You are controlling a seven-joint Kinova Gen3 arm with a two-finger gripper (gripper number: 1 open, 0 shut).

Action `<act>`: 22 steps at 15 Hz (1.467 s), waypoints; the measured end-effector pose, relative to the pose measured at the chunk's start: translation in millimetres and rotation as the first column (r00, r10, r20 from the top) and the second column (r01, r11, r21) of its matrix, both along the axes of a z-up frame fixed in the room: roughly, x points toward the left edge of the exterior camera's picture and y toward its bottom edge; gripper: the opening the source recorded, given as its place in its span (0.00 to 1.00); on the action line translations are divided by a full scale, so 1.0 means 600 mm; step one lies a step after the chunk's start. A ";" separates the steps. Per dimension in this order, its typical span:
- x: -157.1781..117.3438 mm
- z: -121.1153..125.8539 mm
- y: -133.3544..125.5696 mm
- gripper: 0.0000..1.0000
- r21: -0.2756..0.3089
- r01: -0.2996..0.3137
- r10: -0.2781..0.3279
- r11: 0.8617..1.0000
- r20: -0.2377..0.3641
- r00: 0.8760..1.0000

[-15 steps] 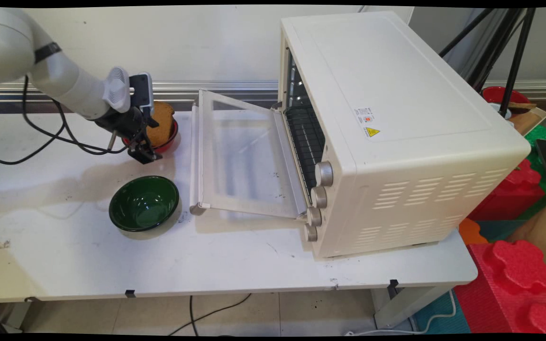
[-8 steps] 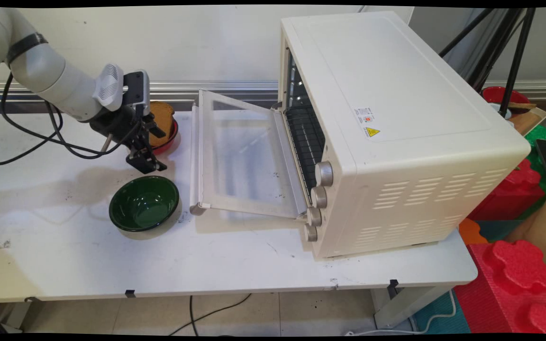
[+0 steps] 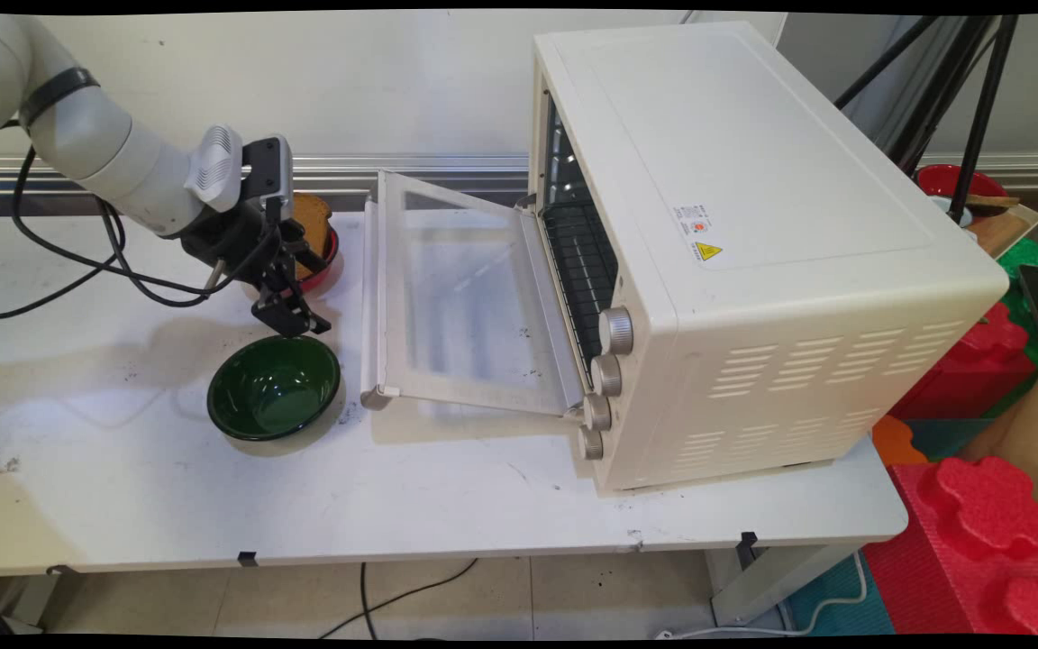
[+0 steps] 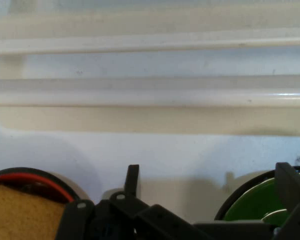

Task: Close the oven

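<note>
White table (image 3: 447, 505), toaster oven (image 3: 753, 252) with its door (image 3: 460, 297) dropped open.
Gripper (image 3: 289, 315) hangs with jaws spread, holding nothing, between the green bowl (image 3: 273, 386) and the red bowl (image 3: 325, 257) carrying bread (image 3: 312, 225).

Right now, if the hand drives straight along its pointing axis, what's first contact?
Probably the bare table between the red and green bowls, though depth is unclear.

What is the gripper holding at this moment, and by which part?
Nothing. The gripper is open and empty, between the red bowl with bread and the green bowl.
</note>
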State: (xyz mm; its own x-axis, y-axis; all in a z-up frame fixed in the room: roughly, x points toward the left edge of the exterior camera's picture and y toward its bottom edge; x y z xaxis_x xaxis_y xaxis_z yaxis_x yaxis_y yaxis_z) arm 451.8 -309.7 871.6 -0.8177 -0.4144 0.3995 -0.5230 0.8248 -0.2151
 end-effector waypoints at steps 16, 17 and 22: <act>-0.008 -0.041 -0.006 0.00 0.017 -0.030 0.031 0.999 -0.077 0.997; -0.012 -0.043 -0.007 0.00 0.011 -0.028 0.029 1.000 -0.081 0.996; -0.028 -0.053 -0.009 0.00 -0.018 -0.032 0.030 0.999 -0.098 0.995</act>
State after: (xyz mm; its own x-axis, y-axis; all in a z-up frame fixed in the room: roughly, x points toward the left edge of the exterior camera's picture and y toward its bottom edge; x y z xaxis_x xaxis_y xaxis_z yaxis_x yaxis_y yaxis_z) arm 435.0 -314.9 839.8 -0.7612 -0.4300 0.4855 -0.5674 0.8041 -0.1775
